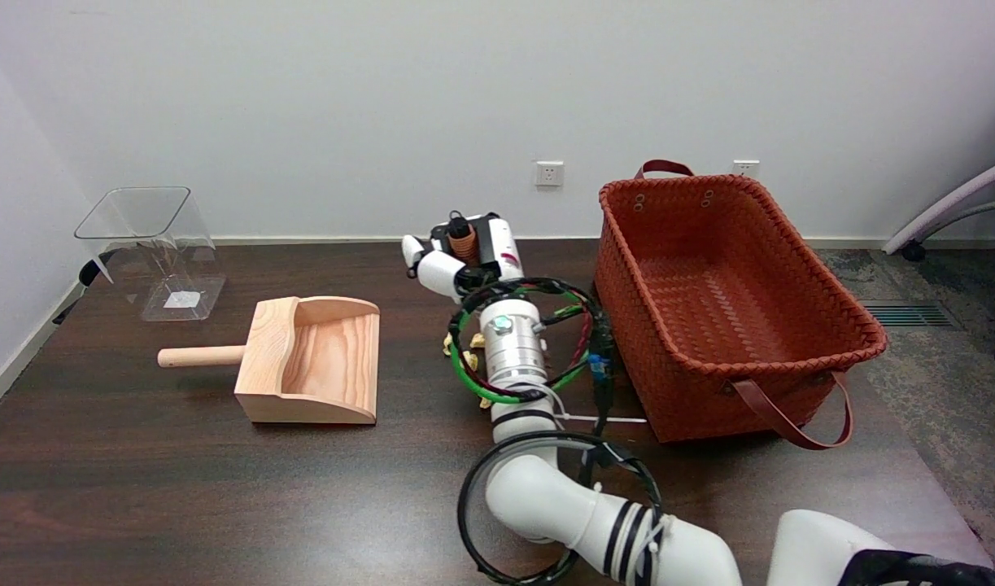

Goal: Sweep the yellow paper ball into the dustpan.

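Reaching across the table, my right hand is gripping a brown brush handle. I'm hiding most of the yellow paper ball beneath my wrist, right of the wooden dustpan.

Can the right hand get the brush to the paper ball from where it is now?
Probably yes. The right hand grips a brush; yellow bits of the ball peek out beneath its wrist, nothing between them.

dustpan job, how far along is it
Done: the robot hand grips what looks like a brush handle. In hand: it sits right of the wooden dustpan; yellow paper ball bits peek out beside the wrist. Left: the sweep, since the dustpan shows nothing inside.
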Robot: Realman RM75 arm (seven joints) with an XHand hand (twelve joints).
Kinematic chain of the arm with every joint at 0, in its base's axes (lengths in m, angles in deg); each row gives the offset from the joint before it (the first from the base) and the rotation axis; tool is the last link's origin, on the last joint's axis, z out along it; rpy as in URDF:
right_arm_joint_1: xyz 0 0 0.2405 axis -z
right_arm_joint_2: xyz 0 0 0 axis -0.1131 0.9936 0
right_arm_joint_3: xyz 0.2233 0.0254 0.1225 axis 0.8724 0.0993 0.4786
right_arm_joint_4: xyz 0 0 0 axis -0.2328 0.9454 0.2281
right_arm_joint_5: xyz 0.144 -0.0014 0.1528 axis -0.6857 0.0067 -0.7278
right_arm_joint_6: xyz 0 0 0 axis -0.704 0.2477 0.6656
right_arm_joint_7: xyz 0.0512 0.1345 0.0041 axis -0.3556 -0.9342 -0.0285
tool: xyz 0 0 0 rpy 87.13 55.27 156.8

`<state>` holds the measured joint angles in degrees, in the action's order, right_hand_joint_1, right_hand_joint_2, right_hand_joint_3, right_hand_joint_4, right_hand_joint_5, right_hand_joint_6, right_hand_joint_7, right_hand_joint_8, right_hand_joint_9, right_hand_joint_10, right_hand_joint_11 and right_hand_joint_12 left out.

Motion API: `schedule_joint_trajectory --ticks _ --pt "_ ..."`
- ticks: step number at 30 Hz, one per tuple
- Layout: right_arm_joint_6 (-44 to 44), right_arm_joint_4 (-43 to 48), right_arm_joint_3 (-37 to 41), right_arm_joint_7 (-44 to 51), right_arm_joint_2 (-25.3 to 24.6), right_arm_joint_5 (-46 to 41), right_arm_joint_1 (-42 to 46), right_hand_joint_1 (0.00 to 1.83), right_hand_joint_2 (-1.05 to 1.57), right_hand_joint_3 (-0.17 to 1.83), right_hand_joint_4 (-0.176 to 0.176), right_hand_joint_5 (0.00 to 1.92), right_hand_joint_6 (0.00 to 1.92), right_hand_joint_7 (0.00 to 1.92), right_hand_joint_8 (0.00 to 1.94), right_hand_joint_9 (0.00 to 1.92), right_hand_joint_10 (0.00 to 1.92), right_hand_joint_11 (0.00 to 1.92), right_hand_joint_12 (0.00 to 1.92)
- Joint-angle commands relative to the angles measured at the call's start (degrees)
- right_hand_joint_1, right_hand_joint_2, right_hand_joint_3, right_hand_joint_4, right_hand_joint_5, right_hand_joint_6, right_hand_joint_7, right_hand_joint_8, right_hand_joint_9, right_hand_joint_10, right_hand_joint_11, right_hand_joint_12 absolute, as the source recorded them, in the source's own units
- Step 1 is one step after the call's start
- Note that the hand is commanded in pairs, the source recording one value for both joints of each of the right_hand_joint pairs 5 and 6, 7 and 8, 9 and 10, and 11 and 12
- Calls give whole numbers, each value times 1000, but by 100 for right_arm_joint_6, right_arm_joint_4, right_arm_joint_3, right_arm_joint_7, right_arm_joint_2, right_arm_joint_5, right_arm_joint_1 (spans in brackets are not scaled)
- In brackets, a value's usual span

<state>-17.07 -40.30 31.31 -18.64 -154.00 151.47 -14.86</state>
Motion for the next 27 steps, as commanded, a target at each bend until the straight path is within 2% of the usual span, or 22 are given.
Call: schedule_joint_trajectory --ticks 1,10,27 --pt "-276 736 -20 -306 -840 -185 -499 1279 1273 496 0 1920 1920 1920 1920 1920 1920 1920 1920" --pt "-276 949 14 -335 -1168 -185 -684 1295 1214 529 0 1920 1920 1920 1920 1920 1920 1920 1920" --pt "-506 1683 12 -1772 -1474 -344 -1212 1295 1193 531 0 1920 1920 1920 1920 1920 1920 1920 1920"
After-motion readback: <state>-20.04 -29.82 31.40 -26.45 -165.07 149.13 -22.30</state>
